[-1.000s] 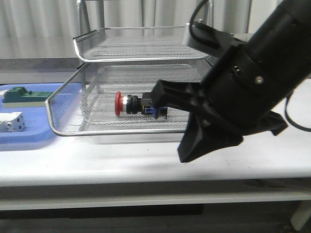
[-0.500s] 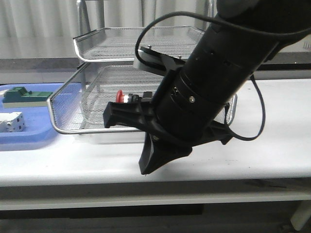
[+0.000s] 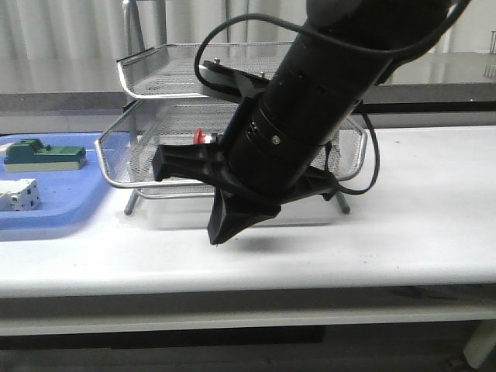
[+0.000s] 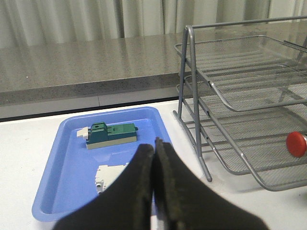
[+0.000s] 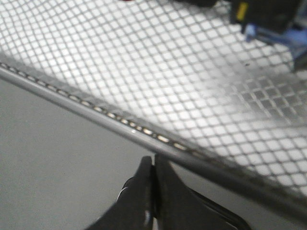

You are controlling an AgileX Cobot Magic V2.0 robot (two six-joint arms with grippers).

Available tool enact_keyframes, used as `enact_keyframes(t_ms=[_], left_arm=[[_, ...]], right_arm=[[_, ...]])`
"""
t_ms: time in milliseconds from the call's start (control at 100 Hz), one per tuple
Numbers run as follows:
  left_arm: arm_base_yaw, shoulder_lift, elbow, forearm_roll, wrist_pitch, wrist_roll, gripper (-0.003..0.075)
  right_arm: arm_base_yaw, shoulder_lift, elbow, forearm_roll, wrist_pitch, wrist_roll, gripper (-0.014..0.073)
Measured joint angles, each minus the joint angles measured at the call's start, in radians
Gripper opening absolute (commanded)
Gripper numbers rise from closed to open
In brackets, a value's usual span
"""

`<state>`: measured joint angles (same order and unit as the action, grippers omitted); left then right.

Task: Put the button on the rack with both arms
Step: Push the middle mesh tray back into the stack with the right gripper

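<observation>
Three views. Front: right end effector (image 3: 225, 221) clenched, empty, before rack (image 3: 155, 167); button (image 3: 199, 138) in lower tier. Left wrist: left end effector (image 4: 154, 191) clenched, empty, above blue tray (image 4: 57, 191). Right wrist: mesh close, button's blue block (image 5: 273, 33) behind.

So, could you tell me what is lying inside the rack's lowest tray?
The button lies in the rack; only its red head shows clearly. In the front view the right gripper covers most of it.

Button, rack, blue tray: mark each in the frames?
button (image 4: 296, 143), left wrist view, on its red head.
rack (image 4: 194, 91), left wrist view, on the frame's upright leg.
blue tray (image 4: 67, 163), left wrist view, on bare floor.
</observation>
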<state>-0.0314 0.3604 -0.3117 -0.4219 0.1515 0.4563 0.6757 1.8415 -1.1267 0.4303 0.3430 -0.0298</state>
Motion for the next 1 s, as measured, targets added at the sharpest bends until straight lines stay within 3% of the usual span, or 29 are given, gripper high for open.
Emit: enact_keyframes(t_ms=[550, 1000], left_arm=[[0.000, 0.000, 0.000, 0.000, 0.000, 0.000, -0.0020], [0.000, 0.000, 0.000, 0.000, 0.000, 0.000, -0.0020]], right_arm=[[-0.109, 0.119, -0.180, -0.061, 0.017, 0.000, -0.0069], [-0.129, 0.127, -0.202, -0.071, 0.037, 0.000, -0.0069]])
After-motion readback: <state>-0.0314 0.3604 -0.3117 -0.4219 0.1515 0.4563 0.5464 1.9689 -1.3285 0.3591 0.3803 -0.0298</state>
